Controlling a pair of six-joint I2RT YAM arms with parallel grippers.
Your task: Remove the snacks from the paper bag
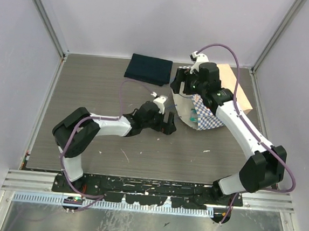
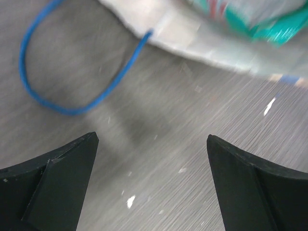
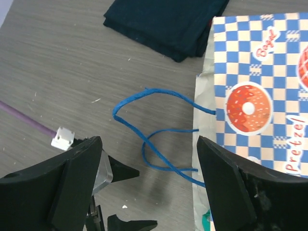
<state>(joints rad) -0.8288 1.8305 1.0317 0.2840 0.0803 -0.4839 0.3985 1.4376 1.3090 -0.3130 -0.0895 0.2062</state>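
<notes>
The blue-and-white checkered paper bag lies on its side, mouth facing left. A teal snack shows just inside the mouth, and a sliver of the snack peeks out in the right wrist view. One of the bag's blue cord handles sticks out in the air from the mouth's upper edge, the other is low by the table in front of the mouth. My left gripper is open, low over the table just short of the bag's lip. Above the handles and the bag's mouth edge, my right gripper hangs open and holds nothing.
A folded dark navy cloth lies at the back, left of the bag. A tan cardboard box sits behind the bag. White crumbs dot the grey table. The left arm's fingertips show below my right gripper.
</notes>
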